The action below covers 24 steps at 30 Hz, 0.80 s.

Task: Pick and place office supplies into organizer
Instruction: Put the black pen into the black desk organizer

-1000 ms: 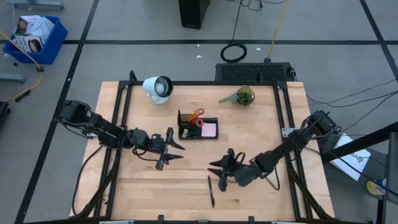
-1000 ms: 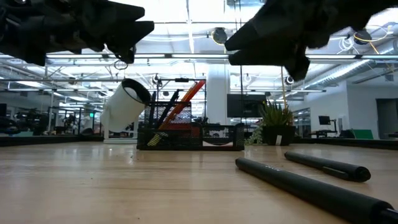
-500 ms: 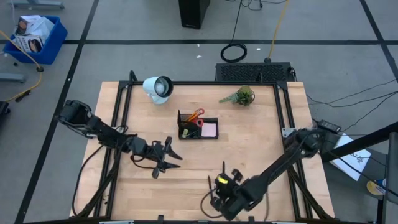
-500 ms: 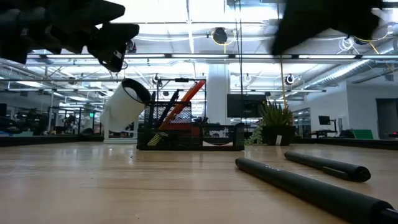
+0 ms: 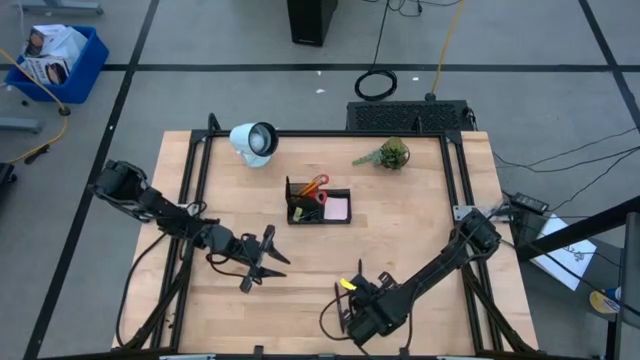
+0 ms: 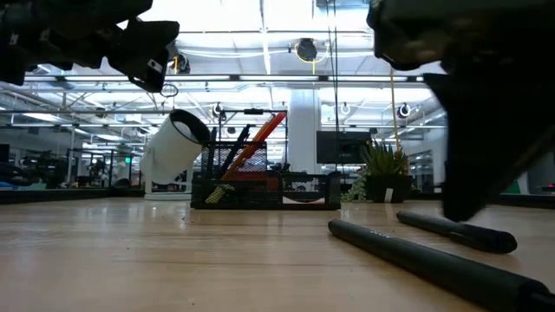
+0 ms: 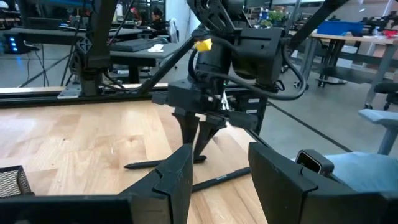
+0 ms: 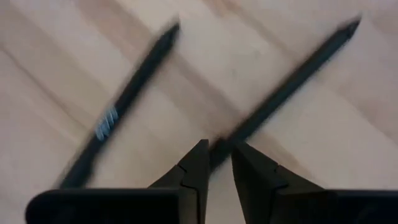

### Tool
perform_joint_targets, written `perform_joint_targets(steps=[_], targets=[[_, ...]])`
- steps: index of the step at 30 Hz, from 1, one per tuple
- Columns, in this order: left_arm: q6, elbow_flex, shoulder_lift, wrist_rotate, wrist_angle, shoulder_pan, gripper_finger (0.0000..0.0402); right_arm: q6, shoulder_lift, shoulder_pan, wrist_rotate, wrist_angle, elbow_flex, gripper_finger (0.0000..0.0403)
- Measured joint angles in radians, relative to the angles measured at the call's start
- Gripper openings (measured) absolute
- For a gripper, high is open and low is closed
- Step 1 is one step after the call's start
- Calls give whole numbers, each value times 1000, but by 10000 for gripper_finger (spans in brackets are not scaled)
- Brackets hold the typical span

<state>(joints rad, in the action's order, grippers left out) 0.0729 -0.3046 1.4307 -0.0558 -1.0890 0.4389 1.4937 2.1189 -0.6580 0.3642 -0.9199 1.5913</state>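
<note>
Near front edge of worktop, right gripper down on one of two black pens, jaws narrow, straddling pen's end, touching or nearly so. Second pen just beside, apart. Left gripper hovers left of centre, jaws part open, holding nothing. Organizer mid-worktop, red-handled scissors and pink sticky-note pad inside.

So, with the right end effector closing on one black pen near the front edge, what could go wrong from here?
1. In the right wrist view the right end effector straddles the pen near one tip, not its middle, so it may tilt or slip when lifted.
2. A second pen lies close by; the fingers could knock it and make it roll.
3. The left end effector hangs just left of the pens and the organizer, so the arms may cross paths.
</note>
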Motion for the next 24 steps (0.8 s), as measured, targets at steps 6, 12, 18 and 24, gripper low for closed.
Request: perform_joint_targets(steps=[6,12,18,24], targets=[[0,0,0,-2,-5,0,161,-54,-78,37,-133,-99,-1,70],[-3,0,0,-2,9,0,161,-47,-187,78,-183,-159,-1,65],[8,0,0,-2,36,0,161,-124,-225,115,-203,-102,-1,54],[9,0,0,-1,40,0,161,-22,-226,146,-286,-84,-1,86]])
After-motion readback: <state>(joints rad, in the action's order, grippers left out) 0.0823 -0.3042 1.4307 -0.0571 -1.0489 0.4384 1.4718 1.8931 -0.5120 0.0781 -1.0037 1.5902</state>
